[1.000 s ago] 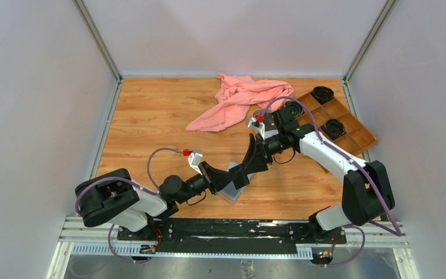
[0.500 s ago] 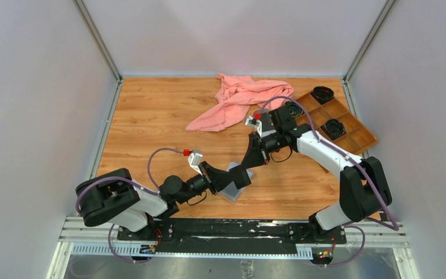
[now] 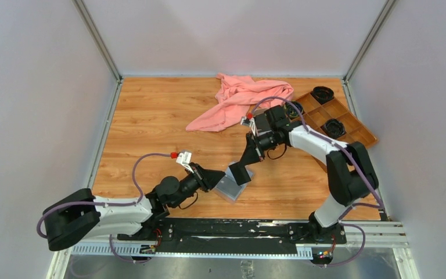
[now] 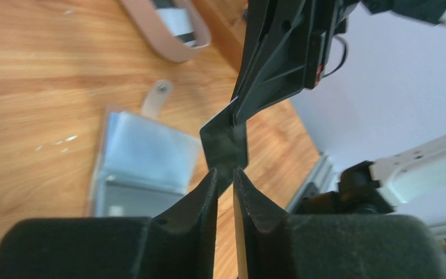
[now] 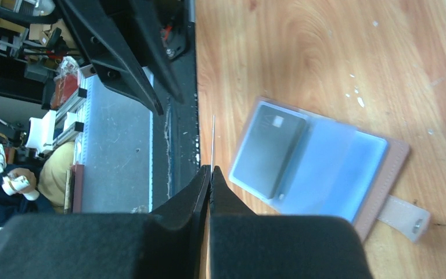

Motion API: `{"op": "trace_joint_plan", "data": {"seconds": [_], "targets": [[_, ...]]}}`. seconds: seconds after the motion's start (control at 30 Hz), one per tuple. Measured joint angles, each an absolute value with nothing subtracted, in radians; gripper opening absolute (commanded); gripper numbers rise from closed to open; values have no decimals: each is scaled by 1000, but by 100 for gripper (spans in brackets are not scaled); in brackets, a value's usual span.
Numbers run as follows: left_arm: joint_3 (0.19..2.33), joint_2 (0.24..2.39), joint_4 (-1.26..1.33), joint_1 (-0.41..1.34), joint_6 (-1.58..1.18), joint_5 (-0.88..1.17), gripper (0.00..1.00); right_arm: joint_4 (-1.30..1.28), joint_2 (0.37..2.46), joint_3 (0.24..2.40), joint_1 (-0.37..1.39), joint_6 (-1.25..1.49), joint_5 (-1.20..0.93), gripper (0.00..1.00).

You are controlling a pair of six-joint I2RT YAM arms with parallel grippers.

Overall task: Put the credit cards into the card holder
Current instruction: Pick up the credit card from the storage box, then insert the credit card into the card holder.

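The card holder [image 3: 230,187] lies open on the wood, pinkish-tan with grey-blue sleeves. In the right wrist view one dark credit card [image 5: 267,148] sits in a sleeve of the card holder [image 5: 337,168]. My right gripper [image 3: 245,164] is shut on another dark credit card [image 3: 239,173], held above the holder. That card [image 4: 225,145] hangs from the right fingers [image 4: 267,87] in the left wrist view, and is edge-on [image 5: 213,136] in the right wrist view. My left gripper [image 3: 217,176] is narrowly open, with its tips [image 4: 225,172] just to the left of the card, clear of it.
A pink cloth [image 3: 238,99] lies at the back of the table. A brown compartment tray [image 3: 340,122] with black round parts stands at the back right. An oval pink-rimmed tray [image 4: 171,43] shows beyond the holder. The table's near edge and rail [image 5: 116,145] are close.
The right gripper shut on the card that the left gripper held. The left jaws parted off it and the left arm drew back toward the near left.
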State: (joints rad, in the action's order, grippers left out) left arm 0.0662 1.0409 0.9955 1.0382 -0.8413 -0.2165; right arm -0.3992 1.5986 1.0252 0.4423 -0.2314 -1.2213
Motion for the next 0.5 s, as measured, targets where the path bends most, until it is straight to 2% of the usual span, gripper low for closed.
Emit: {"op": "trace_joint_plan", "data": {"seconds": [0.1,0.23,0.5], "targets": [[72,1055,911,1038,-850,-250,12,-397,1686,1059,442,-211,-1190,0],[125,1184,842,1038,-853,-252,8,-395,1753,1090,435,-195,-1160,0],[200,1455,915,1038,-879,-207,0,-392,1815,1122,419,-179,-1147,0]]}}
